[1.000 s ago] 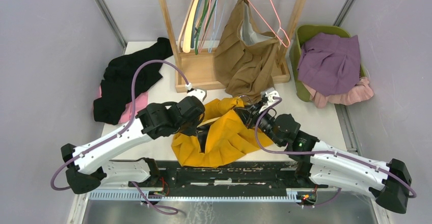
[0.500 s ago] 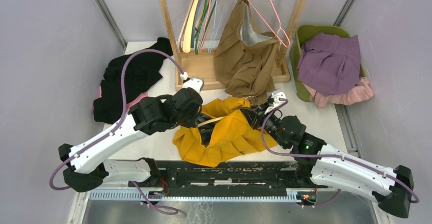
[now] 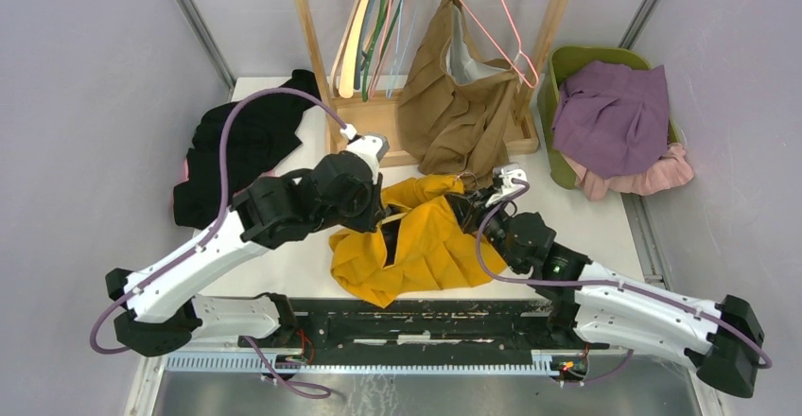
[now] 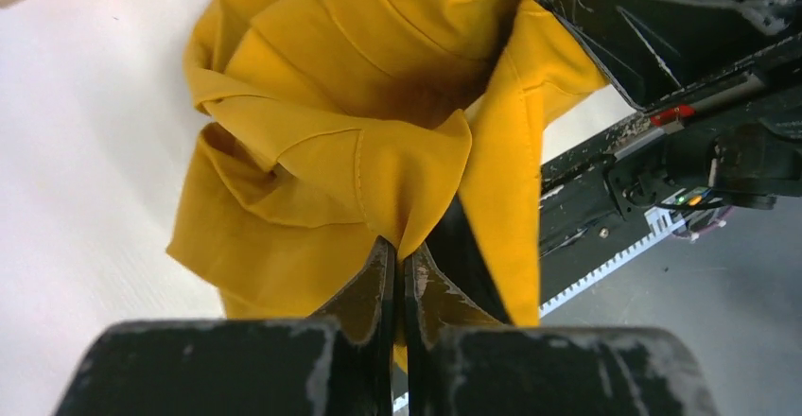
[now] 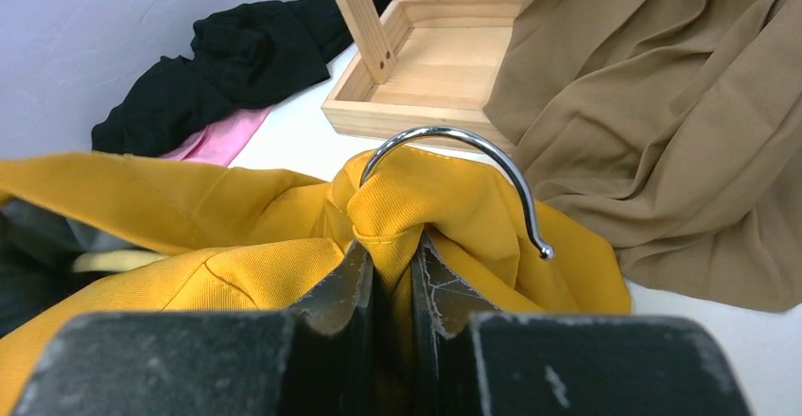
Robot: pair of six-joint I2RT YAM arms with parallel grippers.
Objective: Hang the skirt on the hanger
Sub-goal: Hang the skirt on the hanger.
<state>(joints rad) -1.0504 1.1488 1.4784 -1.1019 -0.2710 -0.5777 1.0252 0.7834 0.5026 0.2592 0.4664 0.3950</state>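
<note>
Skirt: soft, light mustard-yellow fabric skirt (image 3: pixel 430 246), held up over white desk (image 3: pixel 596 213) between the arms.
Left fingers (image 4: pixel 374 284): clamped on a fold.
Right fingers (image 5: pixel 340 293): pinching cloth under silver metal hanger hook (image 5: pixel 444 133).
Best hold: likely the waistband hem.

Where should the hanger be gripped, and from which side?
At the neck under its metal hook, from the near side, through the cloth: only the hook stands clear of the skirt; the rest is mostly buried. The right gripper pinches there.
</note>
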